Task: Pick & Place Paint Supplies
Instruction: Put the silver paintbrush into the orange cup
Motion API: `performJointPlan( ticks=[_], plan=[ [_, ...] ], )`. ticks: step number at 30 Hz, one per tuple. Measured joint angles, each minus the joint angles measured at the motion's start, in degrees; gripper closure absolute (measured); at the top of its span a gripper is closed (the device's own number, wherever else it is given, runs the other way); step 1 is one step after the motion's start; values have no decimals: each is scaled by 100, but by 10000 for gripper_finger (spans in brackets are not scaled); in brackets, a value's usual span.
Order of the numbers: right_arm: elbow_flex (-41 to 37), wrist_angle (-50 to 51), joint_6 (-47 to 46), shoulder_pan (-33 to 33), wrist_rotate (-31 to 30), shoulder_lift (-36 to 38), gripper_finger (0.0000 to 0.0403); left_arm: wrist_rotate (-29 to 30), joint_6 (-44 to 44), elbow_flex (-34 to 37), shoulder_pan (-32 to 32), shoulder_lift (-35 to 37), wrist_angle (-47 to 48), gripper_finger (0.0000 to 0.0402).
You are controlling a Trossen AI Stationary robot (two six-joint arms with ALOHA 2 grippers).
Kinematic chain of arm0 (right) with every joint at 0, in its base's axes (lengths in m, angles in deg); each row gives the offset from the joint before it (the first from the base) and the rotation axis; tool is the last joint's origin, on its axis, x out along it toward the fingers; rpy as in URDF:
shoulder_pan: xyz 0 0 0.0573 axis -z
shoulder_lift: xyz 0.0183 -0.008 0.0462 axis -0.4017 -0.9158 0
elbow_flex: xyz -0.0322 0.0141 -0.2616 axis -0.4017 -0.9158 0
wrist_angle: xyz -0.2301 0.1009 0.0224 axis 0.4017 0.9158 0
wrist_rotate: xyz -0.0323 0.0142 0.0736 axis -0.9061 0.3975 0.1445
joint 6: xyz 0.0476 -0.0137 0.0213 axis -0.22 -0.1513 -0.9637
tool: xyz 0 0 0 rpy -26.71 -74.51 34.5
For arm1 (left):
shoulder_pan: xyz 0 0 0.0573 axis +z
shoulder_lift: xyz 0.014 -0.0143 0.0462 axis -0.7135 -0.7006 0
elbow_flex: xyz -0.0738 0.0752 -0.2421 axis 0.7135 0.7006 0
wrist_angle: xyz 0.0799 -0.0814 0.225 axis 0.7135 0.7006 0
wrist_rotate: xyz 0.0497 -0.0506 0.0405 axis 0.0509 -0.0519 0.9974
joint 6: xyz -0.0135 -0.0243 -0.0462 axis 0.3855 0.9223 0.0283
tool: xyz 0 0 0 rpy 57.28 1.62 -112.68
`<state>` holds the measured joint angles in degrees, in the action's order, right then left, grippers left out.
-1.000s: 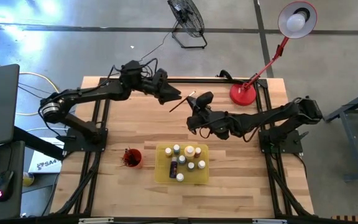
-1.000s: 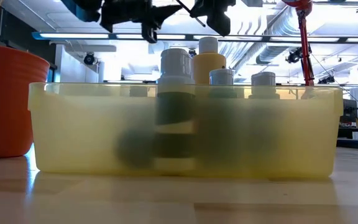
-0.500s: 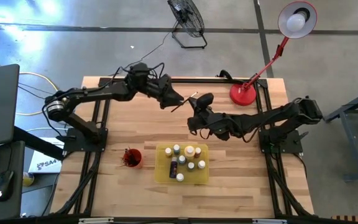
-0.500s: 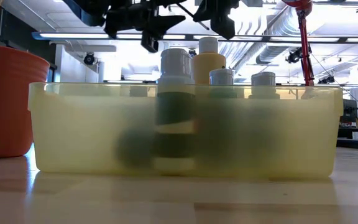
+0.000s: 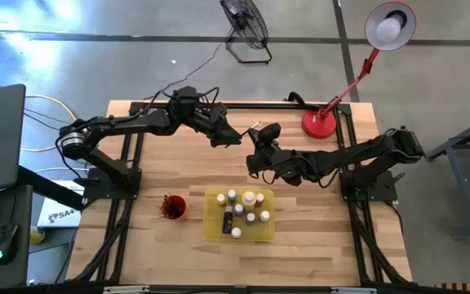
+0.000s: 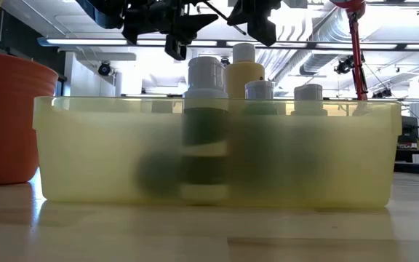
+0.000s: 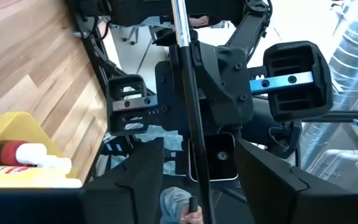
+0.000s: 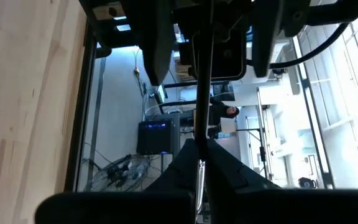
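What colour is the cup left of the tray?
Red-orange cup, clearest in the high view.

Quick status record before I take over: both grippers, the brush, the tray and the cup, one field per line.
right gripper: shut on paintbrush, raised over the table's middle
left gripper: open, fingers either side of the paintbrush, not closed on it
yellow tray: near the front edge, holds capped paint bottles
red cup: left of the tray, with dark brushes in it
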<state>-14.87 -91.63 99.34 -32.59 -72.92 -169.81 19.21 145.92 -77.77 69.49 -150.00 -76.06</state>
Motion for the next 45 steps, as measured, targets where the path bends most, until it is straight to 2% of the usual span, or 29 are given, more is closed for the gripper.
performJointPlan(
  ticks=[10,21,33,38,45],
  plan=[
    [0,2,0,0,17,0,399,46,-72,0,0,0,0,312],
    [0,199,-17,0,17,0,399,118,-97,11,0,0,36,364],
    [0,215,8,0,128,3,395,29,-291,13,2,-2,69,378],
    [0,-167,96,4,175,4,362,20,-651,13,2,-2,44,379],
    [-2,-928,498,-21,-330,119,314,-79,-997,-9,7,11,-135,380]
  ],
)
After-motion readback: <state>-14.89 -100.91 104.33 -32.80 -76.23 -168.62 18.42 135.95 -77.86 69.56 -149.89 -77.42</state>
